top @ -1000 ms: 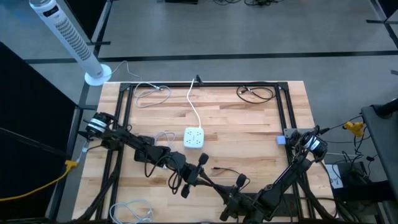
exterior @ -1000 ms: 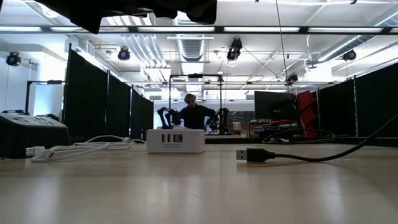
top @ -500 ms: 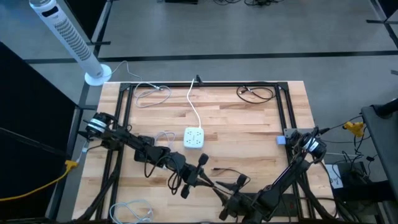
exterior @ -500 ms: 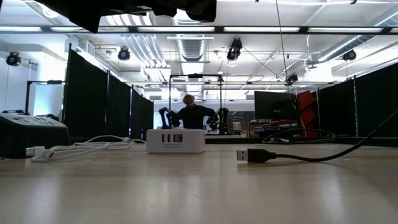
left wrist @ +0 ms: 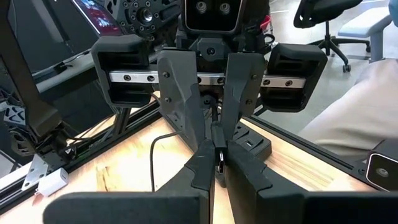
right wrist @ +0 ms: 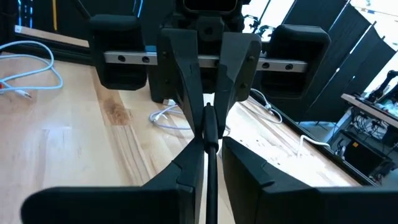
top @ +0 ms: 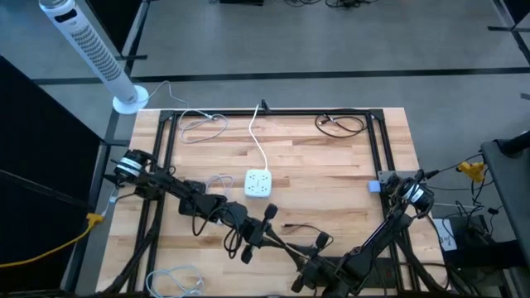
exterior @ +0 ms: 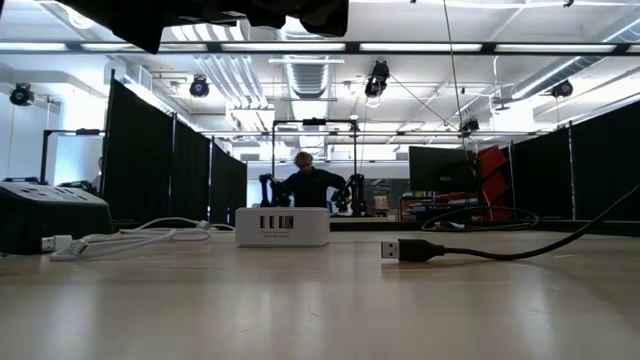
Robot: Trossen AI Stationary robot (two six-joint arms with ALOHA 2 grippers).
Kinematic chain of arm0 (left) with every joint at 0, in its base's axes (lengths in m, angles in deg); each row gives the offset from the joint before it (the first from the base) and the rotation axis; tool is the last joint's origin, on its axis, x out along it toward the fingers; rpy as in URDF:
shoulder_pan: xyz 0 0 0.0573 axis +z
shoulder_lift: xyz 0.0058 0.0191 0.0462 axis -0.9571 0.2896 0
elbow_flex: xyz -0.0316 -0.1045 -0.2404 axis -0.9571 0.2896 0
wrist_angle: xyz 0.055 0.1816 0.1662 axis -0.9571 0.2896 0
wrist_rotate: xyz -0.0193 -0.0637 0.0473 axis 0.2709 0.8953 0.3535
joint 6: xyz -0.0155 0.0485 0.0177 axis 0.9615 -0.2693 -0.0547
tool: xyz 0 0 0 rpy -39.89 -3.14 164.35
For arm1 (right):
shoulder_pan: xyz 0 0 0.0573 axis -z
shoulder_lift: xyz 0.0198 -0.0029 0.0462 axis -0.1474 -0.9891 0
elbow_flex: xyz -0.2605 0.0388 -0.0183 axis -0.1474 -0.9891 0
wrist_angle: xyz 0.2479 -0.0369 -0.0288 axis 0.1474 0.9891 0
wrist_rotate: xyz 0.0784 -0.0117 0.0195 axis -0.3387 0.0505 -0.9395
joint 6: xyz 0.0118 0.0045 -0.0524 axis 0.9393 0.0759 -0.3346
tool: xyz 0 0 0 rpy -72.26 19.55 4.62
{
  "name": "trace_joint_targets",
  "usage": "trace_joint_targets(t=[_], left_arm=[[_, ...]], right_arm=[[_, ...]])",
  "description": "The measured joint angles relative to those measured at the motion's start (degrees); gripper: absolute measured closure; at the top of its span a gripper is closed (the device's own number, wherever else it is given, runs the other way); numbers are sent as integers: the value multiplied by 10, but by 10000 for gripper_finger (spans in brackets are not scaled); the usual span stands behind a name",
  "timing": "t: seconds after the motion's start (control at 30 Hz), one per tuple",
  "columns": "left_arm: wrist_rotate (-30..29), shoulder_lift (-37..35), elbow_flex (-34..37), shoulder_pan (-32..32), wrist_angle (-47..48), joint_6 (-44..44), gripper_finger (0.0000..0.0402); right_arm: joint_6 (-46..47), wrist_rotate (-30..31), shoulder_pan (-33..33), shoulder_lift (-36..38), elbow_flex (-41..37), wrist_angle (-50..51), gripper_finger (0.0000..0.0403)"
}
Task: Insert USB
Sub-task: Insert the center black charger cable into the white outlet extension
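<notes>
A white charging hub (top: 258, 183) (exterior: 282, 226) lies mid-table, its ports facing the near edge. A black USB plug (top: 286, 223) (exterior: 402, 249) rests flat on the wood, and its black cable (top: 308, 227) curves up toward the arms. My left gripper (top: 277, 242) (left wrist: 214, 172) and my right gripper (top: 291, 251) (right wrist: 211, 150) meet tip to tip above the near middle of the table. The left is shut and the right slightly open on a raised stretch of that cable. My left gripper pinches the black cable (right wrist: 210, 126) between its two fingertips (right wrist: 200, 106). It comes nearly level from the table's left. The held stretch is lifted clear of the table. My right gripper has the same cable (right wrist: 210, 180) running between its two fingers, along them. It comes nearly level from the table's right, facing the left gripper. In the left wrist view a slack length (left wrist: 153, 163) drops from it to the wood.
White cables lie at the far left (top: 201, 122), beside the hub (top: 217, 181) and at the near left corner (top: 175, 280). A black coil (top: 339, 124) lies far right. A black frame (top: 377, 141) borders the table. A person stands far behind it (exterior: 308, 180).
</notes>
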Motion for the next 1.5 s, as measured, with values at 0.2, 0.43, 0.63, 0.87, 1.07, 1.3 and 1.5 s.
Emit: trace_joint_targets(t=[0.2, 0.43, 0.63, 0.87, 1.07, 1.3, 1.5], left_arm=[[0, 0, 0, 0, 1, 0, 389], [0, 0, 0, 0, 1, 0, 389], [0, 0, 0, 0, 1, 0, 389], [0, 0, 0, 0, 3, 0, 389], [0, 0, 0, 0, 4, 0, 389], [1, 0, 0, 0, 6, 0, 389], [1, 0, 0, 0, 6, 0, 389]], right_arm=[[-2, -1, -1, 0, 0, -4, 343], [-2, -1, -1, 0, 0, -8, 319], [-3, -2, -1, 0, 0, -13, 316], [-17, -2, -1, 0, 0, -22, 337], [-17, -2, -1, 0, 0, -22, 355], [-17, -2, -1, 0, 0, -23, 359], [-17, -3, 0, 0, 0, -26, 355]])
